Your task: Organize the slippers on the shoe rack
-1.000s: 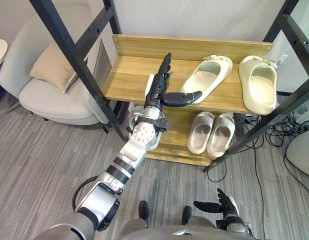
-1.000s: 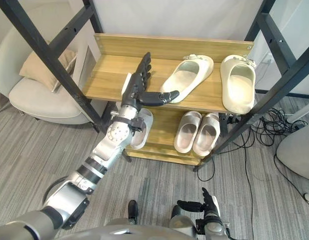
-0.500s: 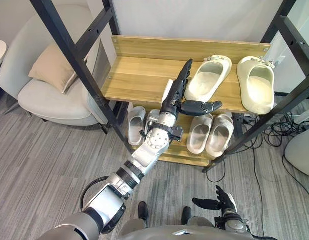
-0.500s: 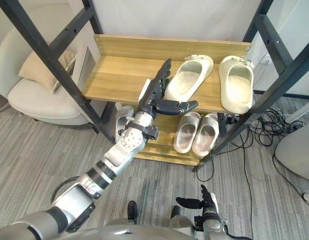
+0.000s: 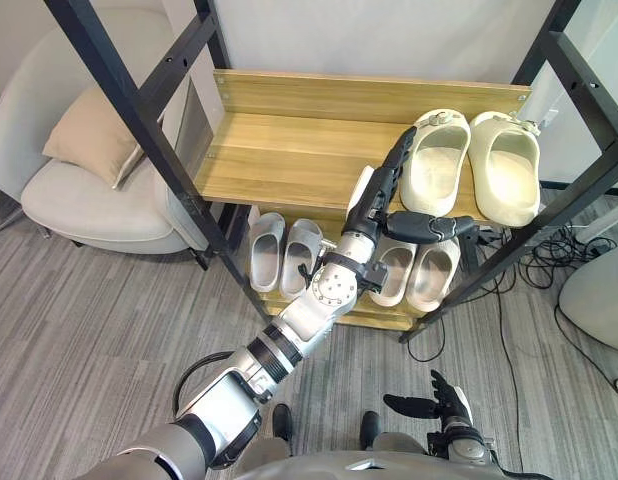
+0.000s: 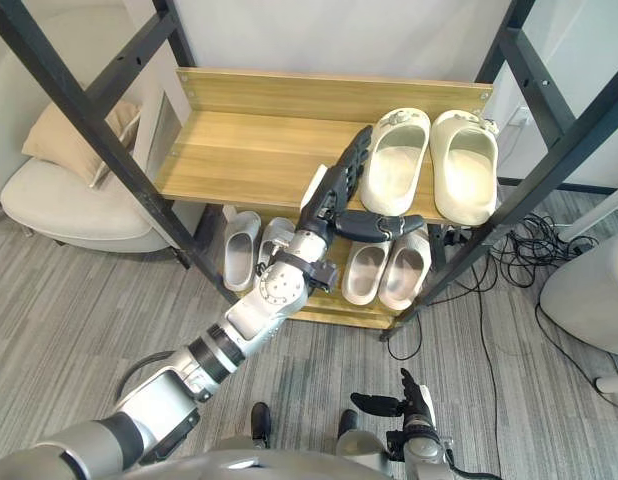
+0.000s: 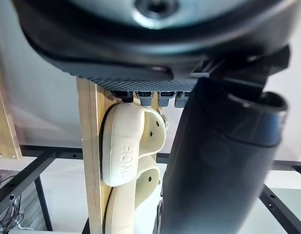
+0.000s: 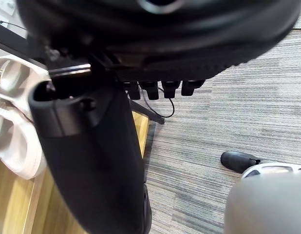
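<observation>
Two cream slippers stand side by side at the right end of the wooden upper shelf (image 5: 289, 150): the left one (image 5: 436, 160) and the right one (image 5: 504, 165). My left hand (image 5: 374, 195) is open, its straight fingers lying along the left slipper's outer side and touching it, as the left wrist view shows at the slipper's edge (image 7: 126, 146). The thumb sticks out under the slipper's heel, past the shelf's front edge. The lower shelf holds a pale grey pair (image 5: 281, 252) and a beige pair (image 5: 414, 272). My right hand (image 5: 434, 405) hangs open low over the floor.
Black frame posts (image 5: 139, 110) cross in front of the rack on the left and on the right (image 5: 579, 190). A grey armchair (image 5: 99, 200) with a beige cushion (image 5: 84, 135) stands to the left. Cables (image 5: 534, 255) lie on the carpet at the right.
My left hand has swept right along the upper shelf, pushing the left cream slipper from its slant to straight beside the other one. The camera has shifted a little too.
</observation>
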`<state>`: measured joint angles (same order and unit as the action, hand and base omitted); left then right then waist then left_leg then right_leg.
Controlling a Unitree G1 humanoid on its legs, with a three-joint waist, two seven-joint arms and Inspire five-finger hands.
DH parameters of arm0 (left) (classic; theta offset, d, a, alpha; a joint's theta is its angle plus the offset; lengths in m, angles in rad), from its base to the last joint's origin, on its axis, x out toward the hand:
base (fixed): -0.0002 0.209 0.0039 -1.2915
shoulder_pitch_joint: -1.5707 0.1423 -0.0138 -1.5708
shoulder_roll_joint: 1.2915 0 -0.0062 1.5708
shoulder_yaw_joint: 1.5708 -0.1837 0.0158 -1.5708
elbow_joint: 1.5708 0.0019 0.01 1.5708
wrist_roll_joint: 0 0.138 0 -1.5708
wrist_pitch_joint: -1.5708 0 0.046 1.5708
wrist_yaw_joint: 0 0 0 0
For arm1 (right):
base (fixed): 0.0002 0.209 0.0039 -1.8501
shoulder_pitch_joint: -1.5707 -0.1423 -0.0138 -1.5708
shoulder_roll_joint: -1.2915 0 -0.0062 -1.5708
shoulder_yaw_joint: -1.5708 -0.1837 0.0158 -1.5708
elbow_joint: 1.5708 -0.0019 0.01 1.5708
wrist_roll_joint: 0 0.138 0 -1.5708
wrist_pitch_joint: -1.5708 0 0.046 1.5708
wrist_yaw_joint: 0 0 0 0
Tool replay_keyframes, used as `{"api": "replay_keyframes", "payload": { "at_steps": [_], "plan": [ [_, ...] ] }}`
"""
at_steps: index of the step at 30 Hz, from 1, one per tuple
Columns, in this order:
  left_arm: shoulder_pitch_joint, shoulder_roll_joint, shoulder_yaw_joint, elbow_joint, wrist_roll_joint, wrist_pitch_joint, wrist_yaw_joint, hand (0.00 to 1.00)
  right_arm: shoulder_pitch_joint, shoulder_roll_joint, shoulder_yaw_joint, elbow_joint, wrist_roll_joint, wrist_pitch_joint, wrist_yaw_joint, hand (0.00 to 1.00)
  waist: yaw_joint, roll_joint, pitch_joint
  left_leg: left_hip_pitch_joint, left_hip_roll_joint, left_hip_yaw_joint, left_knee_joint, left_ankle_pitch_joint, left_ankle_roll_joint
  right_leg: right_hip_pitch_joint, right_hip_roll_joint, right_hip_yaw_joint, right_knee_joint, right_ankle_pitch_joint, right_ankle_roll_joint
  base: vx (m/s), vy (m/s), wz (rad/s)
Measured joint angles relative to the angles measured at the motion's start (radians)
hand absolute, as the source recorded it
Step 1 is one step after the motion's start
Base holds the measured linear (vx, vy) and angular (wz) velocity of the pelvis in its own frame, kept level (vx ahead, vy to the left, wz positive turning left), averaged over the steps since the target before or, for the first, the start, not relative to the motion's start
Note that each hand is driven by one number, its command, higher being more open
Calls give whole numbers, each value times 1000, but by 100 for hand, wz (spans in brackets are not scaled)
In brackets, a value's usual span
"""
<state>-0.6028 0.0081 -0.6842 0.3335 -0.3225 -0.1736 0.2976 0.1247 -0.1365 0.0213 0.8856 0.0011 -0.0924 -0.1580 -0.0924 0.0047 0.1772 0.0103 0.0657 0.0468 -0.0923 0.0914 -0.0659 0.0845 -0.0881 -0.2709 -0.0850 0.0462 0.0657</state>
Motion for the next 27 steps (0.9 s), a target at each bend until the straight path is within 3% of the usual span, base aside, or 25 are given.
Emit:
{"api": "replay_keyframes", "payload": {
  "at_steps": [20,27],
  "plan": [
    [-12,-16,-3,8,22,2,-3,100,-4,4,0,-9,0,0,0,100,0,-4,2,-6,-2,-1,-1,-3,1,-5,0,-2,-2,-1,0,0,1,0],
    [-18,14,103,1,38,14,-40,100,-27,17,0,-8,0,0,5,100,-1,-3,2,-13,-1,-9,3,-1,1,-8,0,-8,1,-1,-1,0,0,2]
  ]
}}
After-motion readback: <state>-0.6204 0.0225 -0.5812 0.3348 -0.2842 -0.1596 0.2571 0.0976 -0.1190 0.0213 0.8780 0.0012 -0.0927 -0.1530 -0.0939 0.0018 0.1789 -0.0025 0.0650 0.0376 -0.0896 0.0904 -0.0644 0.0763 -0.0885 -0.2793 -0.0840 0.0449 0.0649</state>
